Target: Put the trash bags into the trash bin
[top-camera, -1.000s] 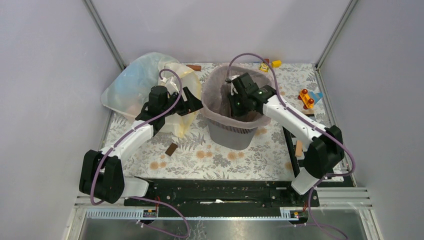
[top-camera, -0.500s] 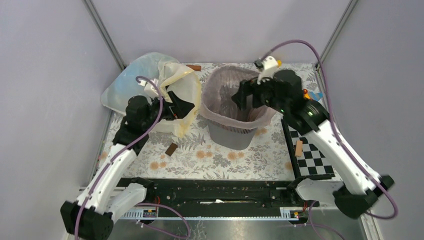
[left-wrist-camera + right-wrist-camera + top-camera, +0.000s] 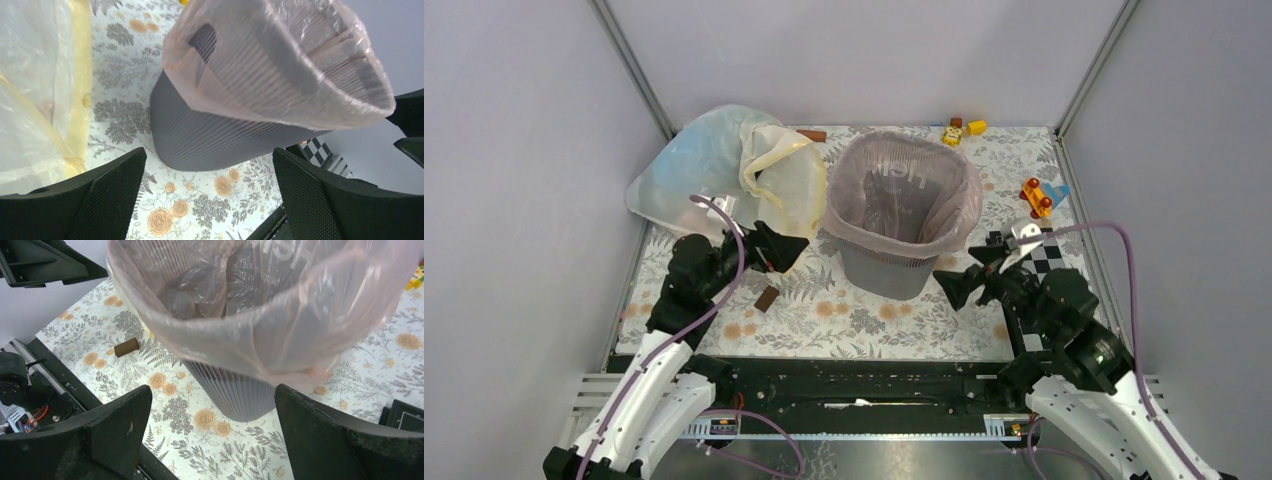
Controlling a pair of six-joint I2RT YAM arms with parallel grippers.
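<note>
Pale-pink plastic trash bag [image 3: 954, 215]: lines the trash bin [image 3: 886, 272]. Its mouth is folded outward over the bin's rounded-square rim, and its body hangs inside the dark grey mesh.

Left gripper [image 3: 792, 250]: jaws spread wide, nothing between them. It sits to the bin's left, apart from the bin and the bag.

Right gripper [image 3: 959, 272]: jaws likewise spread and empty. It sits near the bin's right front corner, not touching.

Top view only: the bin stands between the two grippers on the floral tablecloth [image 3: 864, 318]. A large whitish bag [image 3: 724, 165] lies just left of the bin, an orange toy car [image 3: 1036, 197] sits at far right, and a checkerboard [image 3: 1046, 256] lies beside the right gripper.

Left wrist view only: shows the bin's outer wall [image 3: 215, 140] tapering to its base. The pink overhang [image 3: 300, 65] drapes its upper part, and the whitish bag's cream-yellow rim [image 3: 82, 95] runs close alongside.

Right wrist view only: looks down into the bag [image 3: 260, 340]. The plastic is crumpled at the bottom, and printed lettering shows on the inner wall. A small brown block [image 3: 126, 347] lies on the cloth beyond the bin.
</note>
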